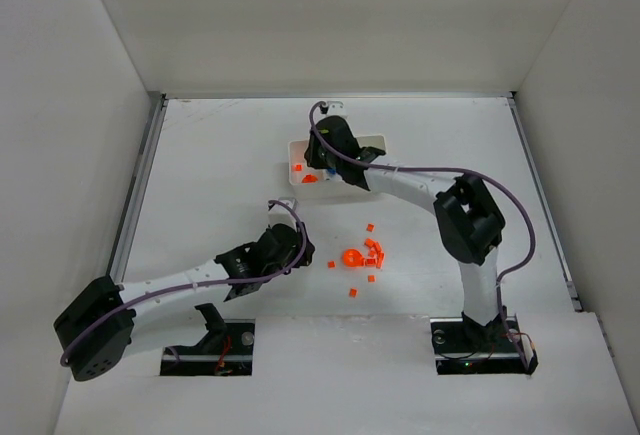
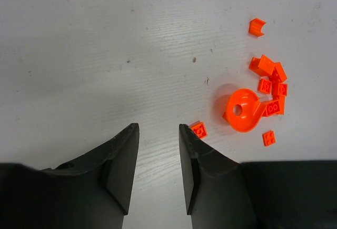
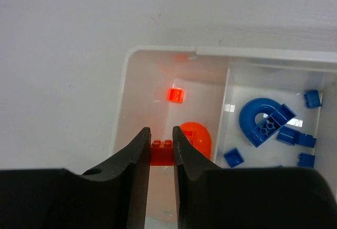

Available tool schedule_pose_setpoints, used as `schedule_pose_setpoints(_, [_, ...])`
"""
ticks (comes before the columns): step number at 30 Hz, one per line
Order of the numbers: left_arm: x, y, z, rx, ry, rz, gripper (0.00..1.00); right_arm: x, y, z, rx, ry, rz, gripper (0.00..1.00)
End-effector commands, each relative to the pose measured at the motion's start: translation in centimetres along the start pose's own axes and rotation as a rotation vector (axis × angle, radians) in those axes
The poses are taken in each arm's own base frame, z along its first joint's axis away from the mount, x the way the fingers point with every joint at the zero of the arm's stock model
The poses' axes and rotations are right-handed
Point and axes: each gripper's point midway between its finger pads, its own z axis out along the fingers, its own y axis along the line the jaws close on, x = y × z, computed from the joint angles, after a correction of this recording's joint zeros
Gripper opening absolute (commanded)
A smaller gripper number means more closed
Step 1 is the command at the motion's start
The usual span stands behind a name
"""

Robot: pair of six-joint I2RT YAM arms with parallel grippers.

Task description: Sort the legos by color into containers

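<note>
Right fingers clamped on orange brick, over tray orange compartment; blue pieces in next one. Left fingers apart, empty, above table; loose orange legos at their 2 o'clock.

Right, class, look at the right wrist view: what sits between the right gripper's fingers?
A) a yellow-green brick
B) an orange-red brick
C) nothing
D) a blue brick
B: the right gripper is shut on an orange-red brick, which shows between its two dark fingers, over the compartment of the white tray that holds other orange pieces.
</note>
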Motion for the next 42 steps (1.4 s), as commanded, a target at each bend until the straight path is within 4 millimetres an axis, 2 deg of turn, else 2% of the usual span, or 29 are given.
schedule_pose_setpoints(1, [-0.7,-0.4,-0.3,0.009,-0.018,-0.017,0.33,-2.9,2.2,0.0,-0.066,-0.061,0.014,0.21])
schedule_pose_setpoints(9, [-1.7,-0.5,-0.3,0.005,-0.039,-0.012,0.32,-1.4,1.4,1.1,-0.042,-0.038,0.012,0.22])
schedule_pose_setpoints(19, [-2.2,0.8,-0.6,-0.037,-0.058,-0.033,0.32,-0.4,1.3,2.0,-0.017,-0.032,0.0,0.24])
schedule_pose_setpoints(21, [-2.5,0.7,-0.7,-0.037,-0.064,-0.037,0.32,-0.1,0.9,2.1,0.0,-0.031,-0.006,0.27])
schedule_pose_setpoints(26, [-2.9,0.3,-0.6,-0.035,-0.063,-0.025,0.32,-0.1,0.5,1.8,0.01,-0.041,-0.007,0.44])
schedule_pose_setpoints(30, [-2.9,-0.9,-0.4,-0.012,-0.054,-0.022,0.33,-1.3,1.4,0.2,-0.018,-0.073,-0.002,0.54])
schedule_pose_setpoints(35, [-1.9,-2.8,0.1,0.025,-0.034,0.014,0.33,-3.9,2.5,-3.5,-0.073,-0.149,0.011,0.59])
schedule_pose_setpoints(39, [-1.3,-4.4,0.5,0.057,-0.032,0.039,0.33,-4.5,1.8,-6.9,-0.085,-0.194,0.024,0.6])
schedule_pose_setpoints(42, [-1.7,-5.5,0.8,0.08,-0.051,0.037,0.33,-4.2,0.6,-9.6,-0.076,-0.225,0.028,0.6])
